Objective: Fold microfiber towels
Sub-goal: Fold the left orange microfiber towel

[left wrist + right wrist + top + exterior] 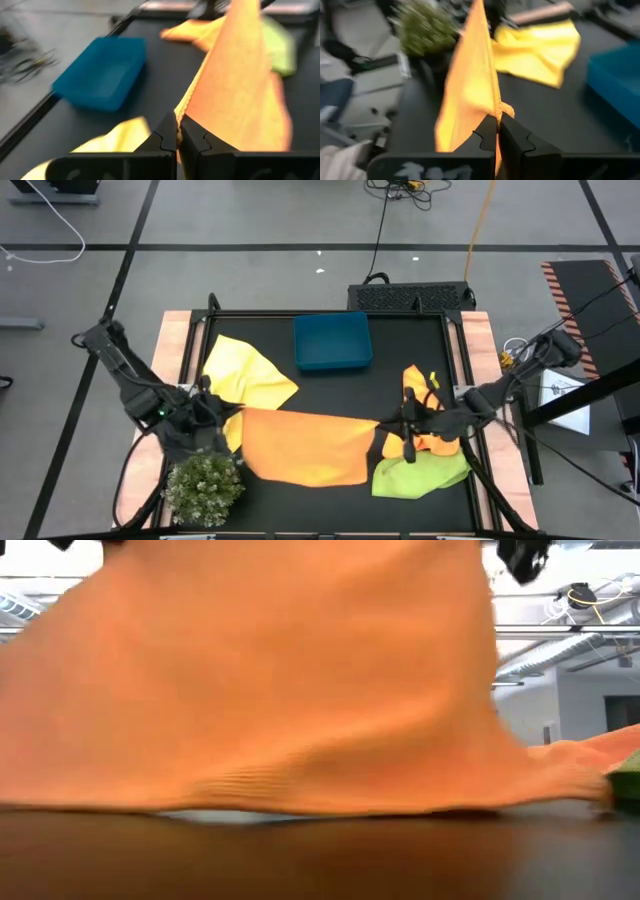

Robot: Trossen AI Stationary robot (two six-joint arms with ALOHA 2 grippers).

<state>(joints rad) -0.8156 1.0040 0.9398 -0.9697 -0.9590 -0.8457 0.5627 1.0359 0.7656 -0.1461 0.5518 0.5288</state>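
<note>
Hanging close in front of the low camera, the orange towel [270,680] fills nearly that whole view, its lower edge brushing the black table [300,860]. From above, this towel [305,442] stretches between the two arms across the near half of the table. The left gripper [177,135] has its fingers pressed together on one edge of the orange towel [245,95], near the small green plant [205,485] at the table's near left corner. The right gripper [498,131] pinches the opposite edge of the same cloth [467,85] with fingers shut tight, at the right side of the table.

Just below the right gripper in the high view lies a lime green towel [420,473], crumpled, touching the orange one's right end. Beside it, under the right arm, sits another orange towel [425,395], bunched up.

Farther back on the left, a yellow towel [245,372] lies rumpled on the table, its near corner meeting the held cloth. At the far edge, near the middle, stands the blue bin [332,341], apart from the towels.
</note>
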